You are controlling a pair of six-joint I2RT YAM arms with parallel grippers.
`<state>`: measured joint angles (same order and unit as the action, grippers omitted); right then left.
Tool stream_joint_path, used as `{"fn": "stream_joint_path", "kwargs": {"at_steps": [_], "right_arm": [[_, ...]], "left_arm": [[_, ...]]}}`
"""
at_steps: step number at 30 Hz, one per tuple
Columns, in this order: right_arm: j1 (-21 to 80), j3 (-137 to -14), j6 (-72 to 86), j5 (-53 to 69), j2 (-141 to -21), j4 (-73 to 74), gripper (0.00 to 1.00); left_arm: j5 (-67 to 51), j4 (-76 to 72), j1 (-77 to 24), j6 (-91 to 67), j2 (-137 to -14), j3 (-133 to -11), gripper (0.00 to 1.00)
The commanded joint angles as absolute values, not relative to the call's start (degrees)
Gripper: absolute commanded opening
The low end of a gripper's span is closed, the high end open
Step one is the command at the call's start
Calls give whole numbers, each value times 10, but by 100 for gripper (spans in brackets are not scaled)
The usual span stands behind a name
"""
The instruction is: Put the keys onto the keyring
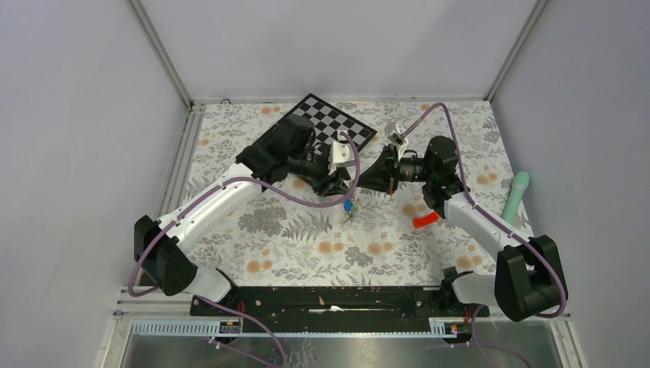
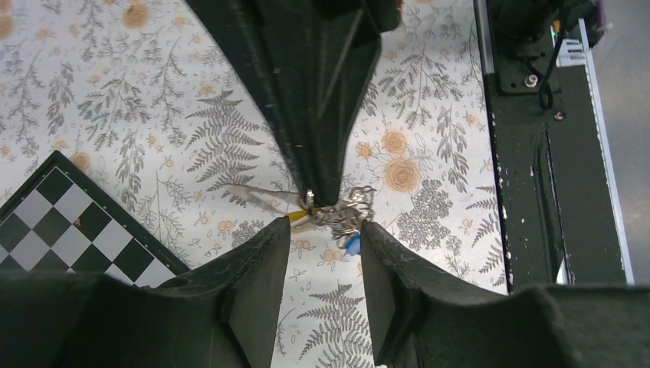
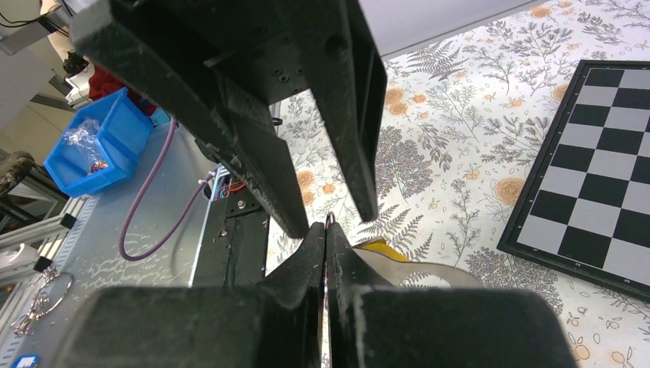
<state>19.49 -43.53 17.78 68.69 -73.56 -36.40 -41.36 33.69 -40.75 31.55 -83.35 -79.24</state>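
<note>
Right gripper (image 3: 326, 232) pinches the keyring (image 3: 329, 220) (edge-on, its loop upright between the pads). The keys (image 1: 349, 207) hang below it, tags downward, above mid-table. Left gripper (image 2: 323, 228) is spread around them, not gripping.

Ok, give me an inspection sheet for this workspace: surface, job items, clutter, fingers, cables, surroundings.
Surface: floral-print table cover, flat.
Job's things: grey metal keyring with small metal keys, blue and yellow tags, hanging between the arms.
Clutter: black-and-white checkerboard, red plastic piece, mint-green cylinder.
Grippers: right gripper fingers shut on the keyring; left gripper fingers open at the keys.
Cables: purple cables along both arms.
Surroundings: grey enclosure walls; blue bin off the table.
</note>
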Motion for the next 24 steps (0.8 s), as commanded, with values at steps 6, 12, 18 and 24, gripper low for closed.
{"fn": "stream_joint_path", "kwargs": {"at_steps": [6, 12, 18, 24], "right_arm": [[193, -457, 161, 705, -719, -378, 0], [194, -456, 158, 704, -720, -374, 0], [193, -457, 158, 703, -719, -374, 0], [193, -457, 159, 703, -719, -374, 0]], "left_arm": [[-468, 271, -396, 255, -832, -801, 40], [-482, 269, -395, 249, -838, -801, 30], [-482, 273, -396, 254, -838, -796, 21], [-468, 278, -394, 258, -840, -792, 28]]}}
